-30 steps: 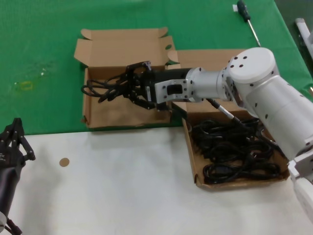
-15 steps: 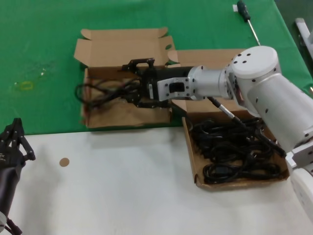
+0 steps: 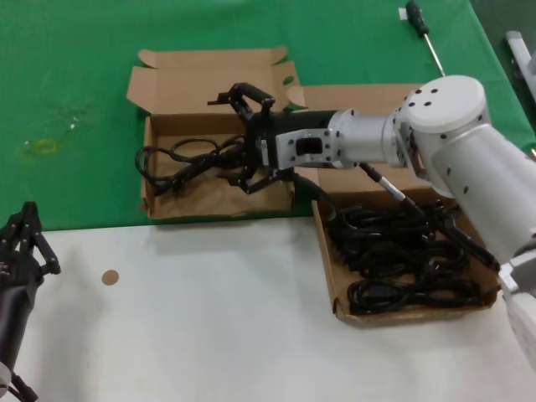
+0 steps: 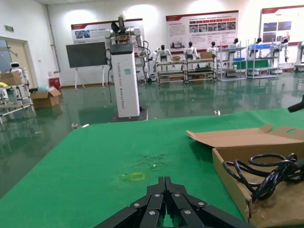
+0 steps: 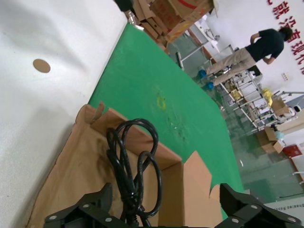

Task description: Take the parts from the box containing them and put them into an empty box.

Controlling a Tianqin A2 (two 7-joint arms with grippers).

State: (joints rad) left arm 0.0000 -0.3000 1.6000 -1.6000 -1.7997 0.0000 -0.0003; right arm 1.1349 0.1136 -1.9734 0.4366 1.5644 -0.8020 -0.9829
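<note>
One black power cord lies loose in the smaller cardboard box, the one with the wavy front wall. My right gripper hangs open just above that box's right half, its jaws wide apart on either side of the cord's near end and not holding it. The right wrist view shows the same cord on the box floor between the spread fingers. Several more cords fill the larger box to the right. My left gripper is shut and parked at the lower left.
A black-handled screwdriver lies on the green mat at the back right. A small brown disc sits on the white table in front. In the left wrist view the smaller box and its cord show ahead.
My right gripper has opened and let go of the cord, which now rests in the smaller box. The gripper has drawn back slightly to the right. The left arm has not moved.
</note>
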